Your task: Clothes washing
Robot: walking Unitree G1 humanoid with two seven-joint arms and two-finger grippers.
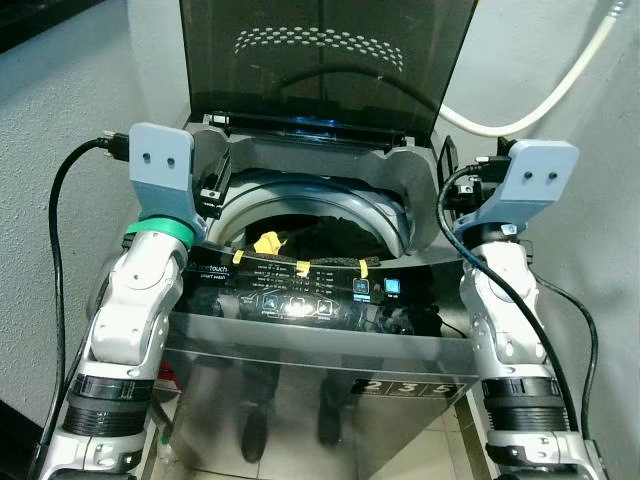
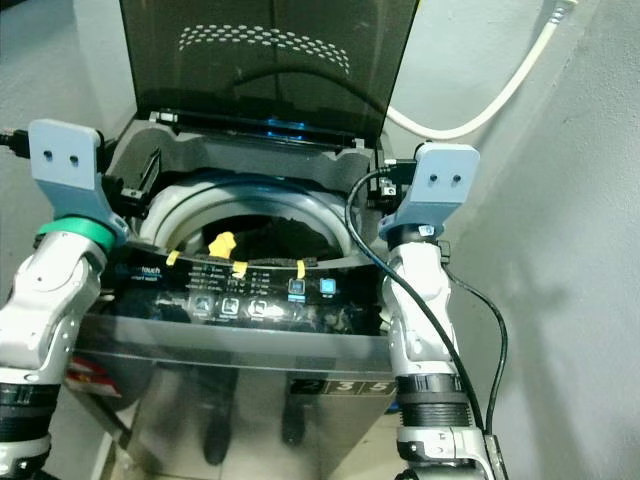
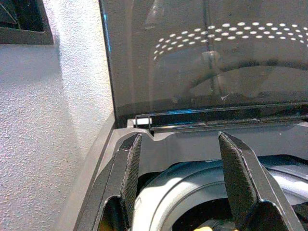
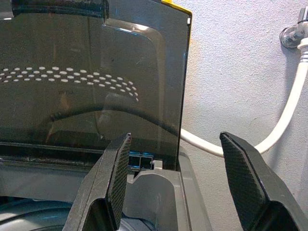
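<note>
Washing machine (image 1: pixel 300 340): a top-loader straight in front of me, its smoked lid (image 1: pixel 325 60) standing upright at the back.
Clothes (image 1: pixel 320 232): a dark heap inside the drum (image 1: pixel 300 200), with a yellow scrap near the front rim.
Left tool (image 3: pixel 180 185): raised over the left rear corner of the machine, above the drum rim and not touching the clothes; my 2 fingers are spread wide with nothing between them.
Right tool (image 4: pixel 180 180): raised over the right rear corner beside the lid edge, also wide and empty.
Control panel (image 1: pixel 300 290): along the front edge, between my 2 arms, with 2 small blue lit squares; glare washes out some buttons.
Hard to make out: the clothes are too dark to tell apart; the drum's depth is hidden.
Room: rough white walls close on both sides, a white hose (image 1: pixel 560 85) curving down the wall at my right, pale tiled floor (image 1: pixel 440 455) below.
</note>
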